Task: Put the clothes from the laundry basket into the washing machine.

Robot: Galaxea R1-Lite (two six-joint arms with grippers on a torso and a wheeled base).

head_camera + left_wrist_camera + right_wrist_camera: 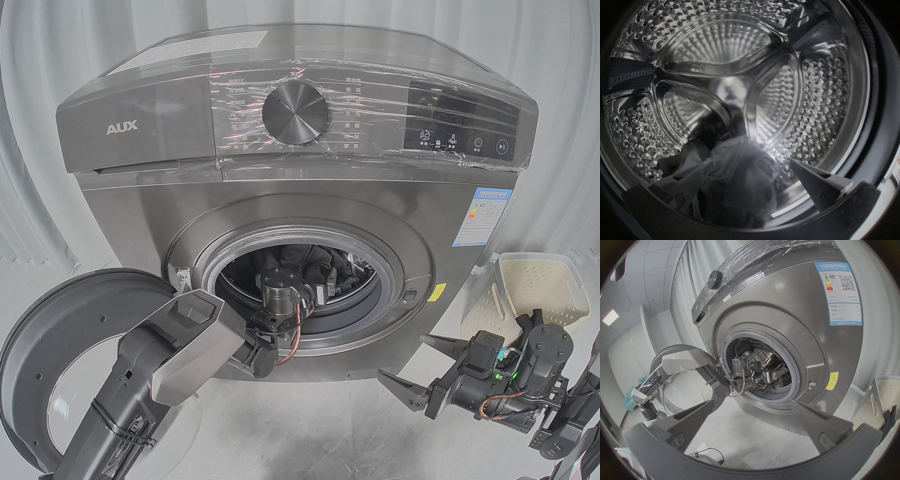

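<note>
- Though plastic film covers its control panel, the washing machine (300,187) still shows a logo on the drawer front and small print round the dial (295,113). There's also a blue energy label (482,215) and a yellow sticker (436,292) by the porthole.
- Door (69,325) is swung open on the left.
- Left gripper (750,165) is poked into the drum (725,62), fingers spread wide, gripping nothing. Dark clothes (740,193) are heaped on the drum floor right at the fingertips; can't tell if they touch.
- Right gripper (403,357) hangs out front, low right, wide open, empty.
- Cream laundry basket (550,287) sits by the machine's right side, just behind that gripper.
</note>
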